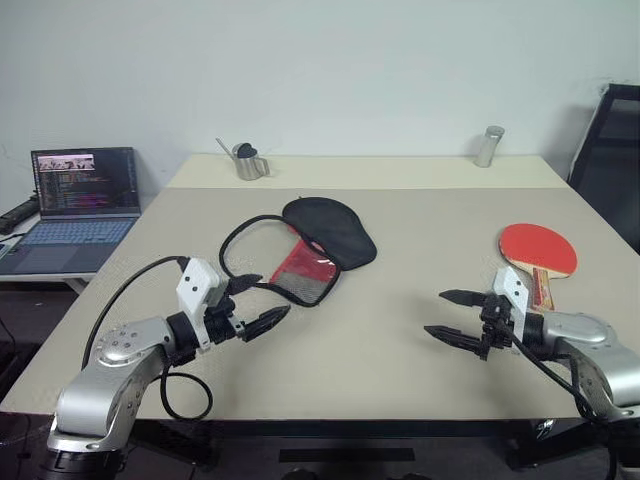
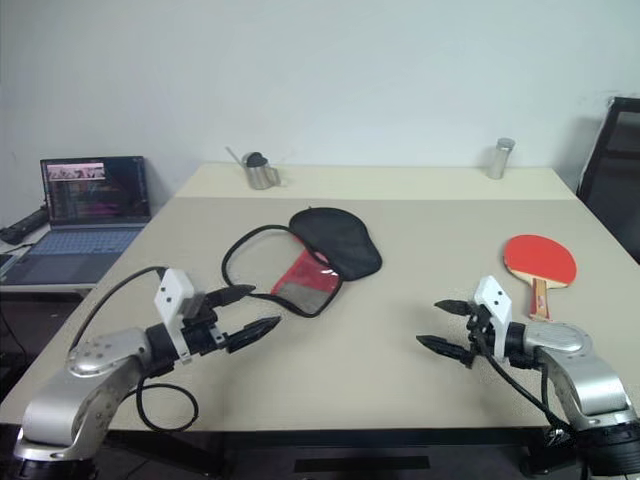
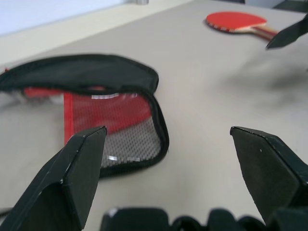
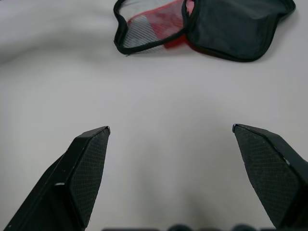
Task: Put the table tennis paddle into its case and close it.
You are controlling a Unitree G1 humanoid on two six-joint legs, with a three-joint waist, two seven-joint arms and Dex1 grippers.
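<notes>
Beige and broad, the table [image 1: 400, 340] is set before a plain pale wall, with one open laptop [image 1: 75, 205] on a lower desk at its left and one dark chair [image 1: 612, 160] at its right. One table tennis paddle [image 1: 538, 252] is laid red face up near the right edge, well apart from one case [image 1: 322, 245], which is spread open near the middle with its black cord looped to the left; two metal cups [image 1: 247, 161] are stood along the far edge. Two end effectors are held just above the table with nothing gripped, the left end effector [image 1: 258, 303] spread wide near the case and the right end effector [image 1: 448, 316] spread wide near the paddle handle.
</notes>
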